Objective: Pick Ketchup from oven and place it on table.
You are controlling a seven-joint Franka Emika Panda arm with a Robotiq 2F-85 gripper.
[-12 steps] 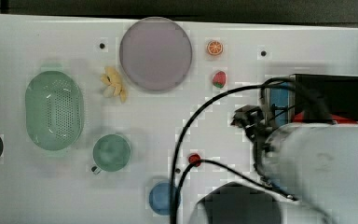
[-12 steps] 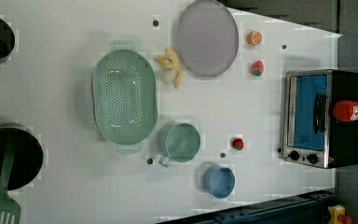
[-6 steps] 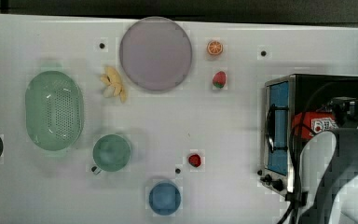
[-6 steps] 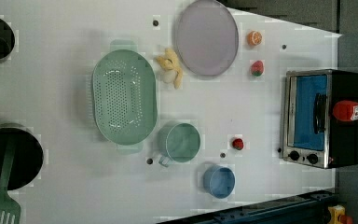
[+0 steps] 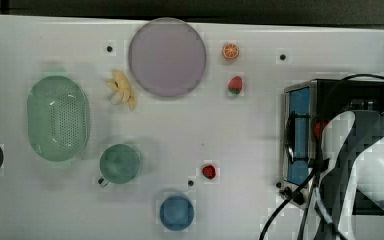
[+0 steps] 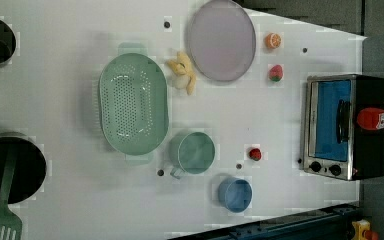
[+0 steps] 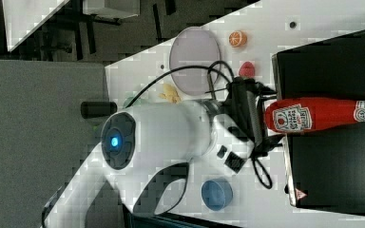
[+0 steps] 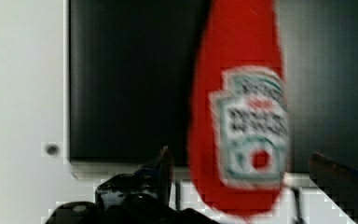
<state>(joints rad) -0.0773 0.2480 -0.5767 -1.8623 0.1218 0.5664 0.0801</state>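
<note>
Since the earlier frame the arm [image 7: 171, 133] has swung over the oven [image 6: 347, 125]. Its gripper [image 8: 242, 163] stands wide open astride the ketchup [image 7: 323, 115], holding nothing. The bottle lies on the oven's black top, near the white table's [image 5: 230, 135] end edge.

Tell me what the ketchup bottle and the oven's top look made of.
The ketchup: probably glossy squeezable plastic, judging by its smooth red body and printed white label. The oven: its top looks like matte black painted metal, flat and even, and the silver front suggests metal too.
</note>
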